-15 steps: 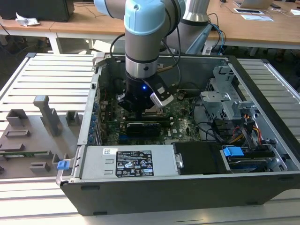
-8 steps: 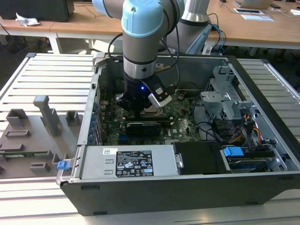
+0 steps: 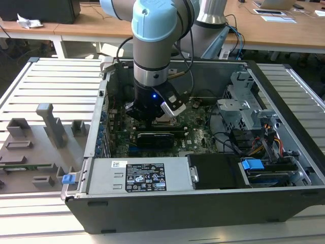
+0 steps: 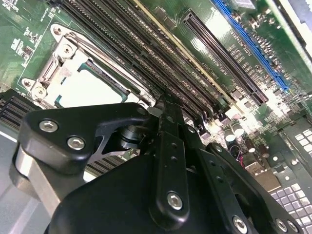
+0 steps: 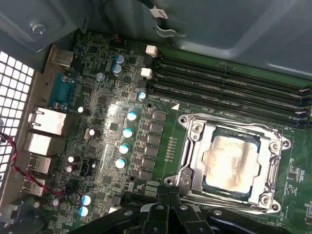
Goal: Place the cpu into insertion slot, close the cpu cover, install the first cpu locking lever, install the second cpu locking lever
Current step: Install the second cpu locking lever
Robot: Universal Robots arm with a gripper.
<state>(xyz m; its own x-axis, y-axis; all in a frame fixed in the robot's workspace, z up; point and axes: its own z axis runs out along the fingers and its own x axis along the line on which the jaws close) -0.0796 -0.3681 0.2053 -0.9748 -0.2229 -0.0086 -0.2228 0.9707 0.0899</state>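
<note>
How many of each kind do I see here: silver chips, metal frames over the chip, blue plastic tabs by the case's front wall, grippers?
cpu: 1
cpu cover: 1
blue plastic tabs: 2
gripper: 1
Total: 5

A robotics lab or electronics assembly workshop is suggested. An opened desktop computer case (image 3: 203, 203) is laid on a slatted metal workbench (image 3: 56, 81), with its green motherboard (image 5: 112, 122) exposed. Grey fixture blocks (image 3: 51, 124) are set out at the exterior view's left, and wooden desks (image 3: 284, 30) with papers are seen behind.
</note>
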